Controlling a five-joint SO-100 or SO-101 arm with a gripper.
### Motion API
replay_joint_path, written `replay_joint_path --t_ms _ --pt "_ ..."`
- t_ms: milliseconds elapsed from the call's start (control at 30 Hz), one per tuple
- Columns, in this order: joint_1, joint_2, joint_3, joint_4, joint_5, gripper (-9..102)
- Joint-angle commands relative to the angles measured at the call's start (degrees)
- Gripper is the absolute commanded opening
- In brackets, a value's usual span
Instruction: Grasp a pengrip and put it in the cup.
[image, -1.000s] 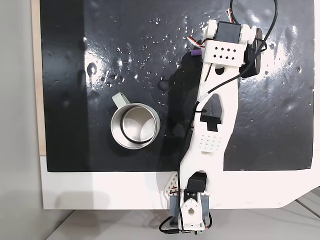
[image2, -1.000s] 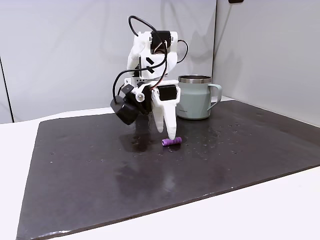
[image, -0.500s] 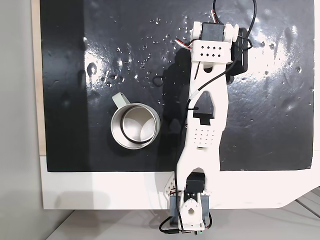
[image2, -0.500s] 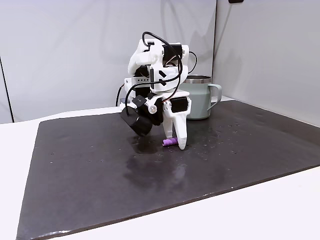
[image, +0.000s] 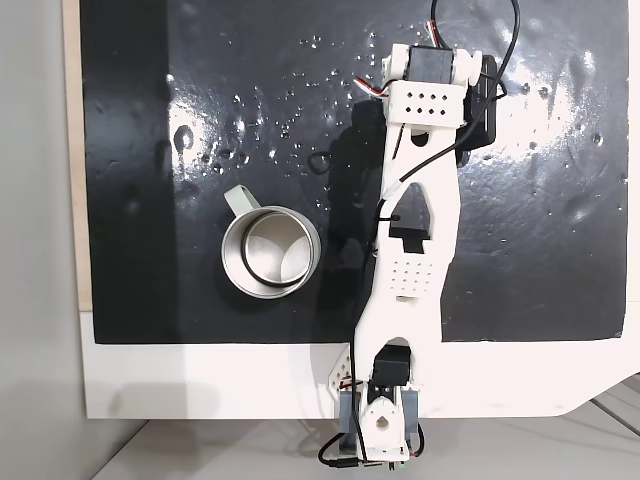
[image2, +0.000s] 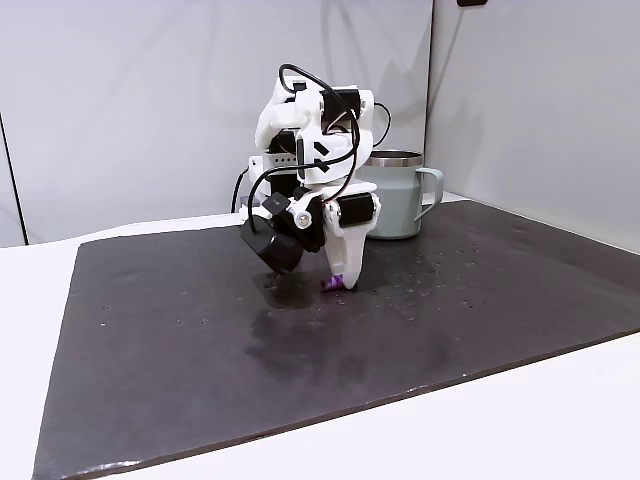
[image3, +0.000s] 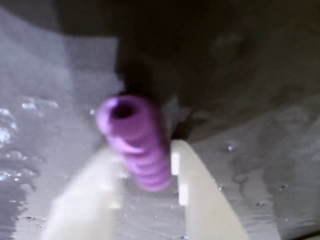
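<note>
The purple ribbed pengrip (image3: 139, 145) lies between my two white fingers in the wrist view, and both fingers touch its sides. My gripper (image3: 147, 152) is closing on it, low on the black mat. In a fixed view from the side, the gripper (image2: 339, 282) points down with the pengrip (image2: 329, 285) showing at its tip, still at mat level. The pale green cup (image2: 391, 195) stands upright behind the arm there. From above, the cup (image: 270, 251) sits left of the arm, handle toward the upper left, and the wrist hides the pengrip.
The black mat (image: 200, 100) covers most of the white table (image: 200, 380) and is speckled with shiny droplets. The arm's base (image: 380, 420) is at the table's bottom edge. Open mat lies right of the arm and in front of it in the side view.
The arm swung left over the pengrip and tilted down. The fingers came around the pengrip and are closing on it. The cup has not moved.
</note>
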Motion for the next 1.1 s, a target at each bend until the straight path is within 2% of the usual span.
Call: replay_joint_path --t_ms 0,267,733,1067 --pt "1.41 -1.05 0.53 -0.53 0.44 0" --pt "0.44 5.45 0.35 2.72 2.11 0" --pt "-5.01 45.62 18.46 4.92 4.31 0" --pt "-8.53 63.81 19.78 5.01 4.13 0"
